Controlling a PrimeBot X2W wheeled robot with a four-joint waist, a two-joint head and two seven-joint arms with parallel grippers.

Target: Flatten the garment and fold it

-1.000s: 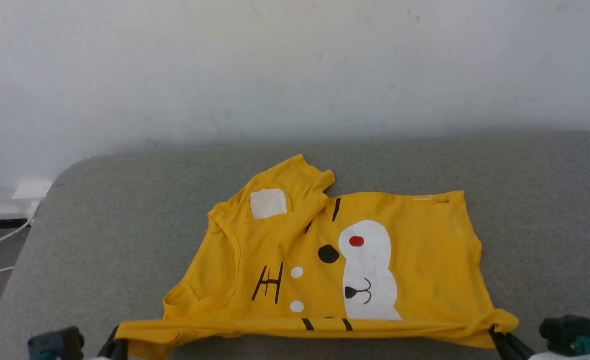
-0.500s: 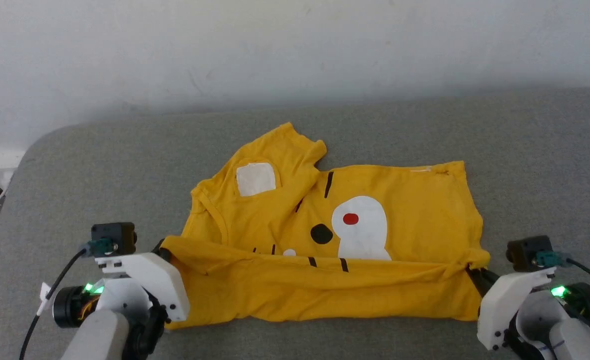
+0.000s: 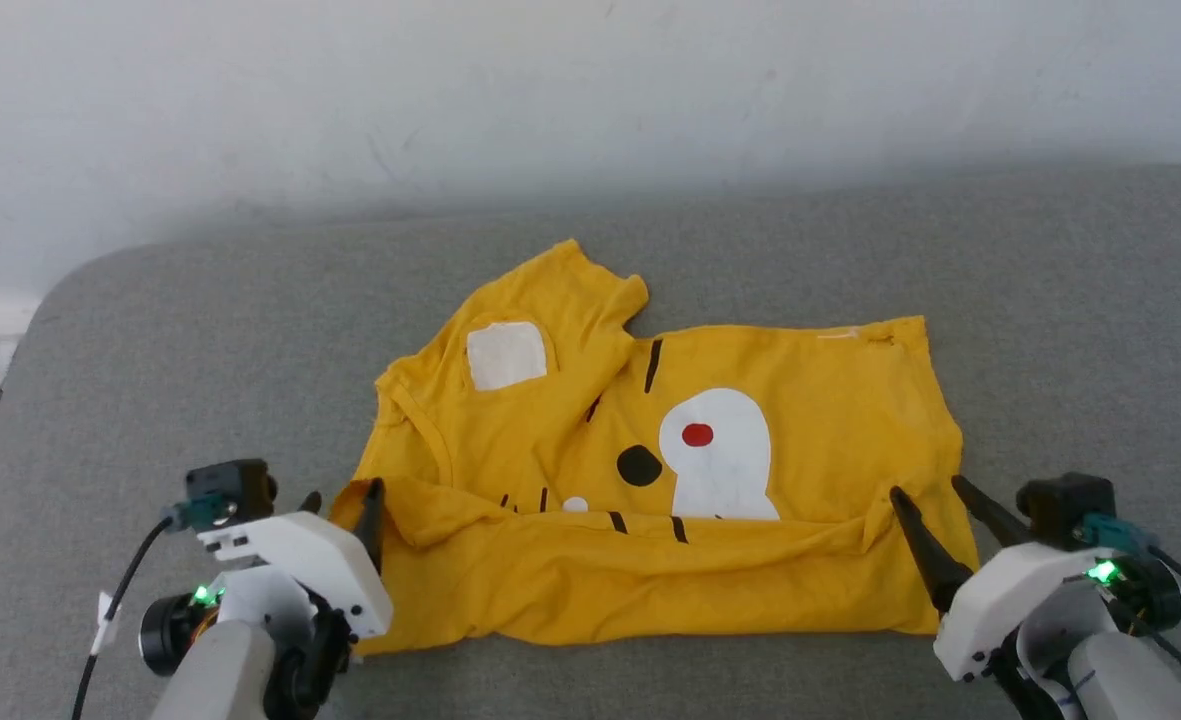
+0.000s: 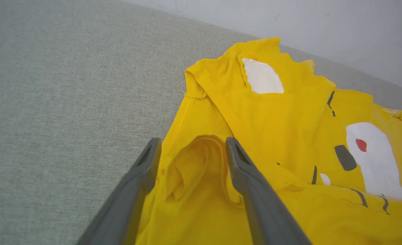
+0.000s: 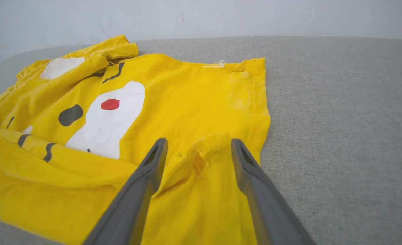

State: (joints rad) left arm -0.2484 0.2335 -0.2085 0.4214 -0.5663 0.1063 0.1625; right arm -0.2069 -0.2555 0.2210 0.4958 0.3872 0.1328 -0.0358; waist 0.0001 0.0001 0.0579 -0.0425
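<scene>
Left fingers (image 3: 375,512) and right fingers (image 3: 925,560) released the garment (image 3: 810,400).

Garment (image 3: 830,420) lies between left tool (image 3: 344,492) and right tool (image 3: 924,486).

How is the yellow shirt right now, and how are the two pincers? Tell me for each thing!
Yellow T-shirt: flat on the grey cushion, near edge folded over the cartoon face's bottom, far-left part rumpled.
White patch: uncovered, facing up.
Left pincer: open, straddling the fold's left corner.
Right pincer: open, straddling the fold's right corner.
</scene>
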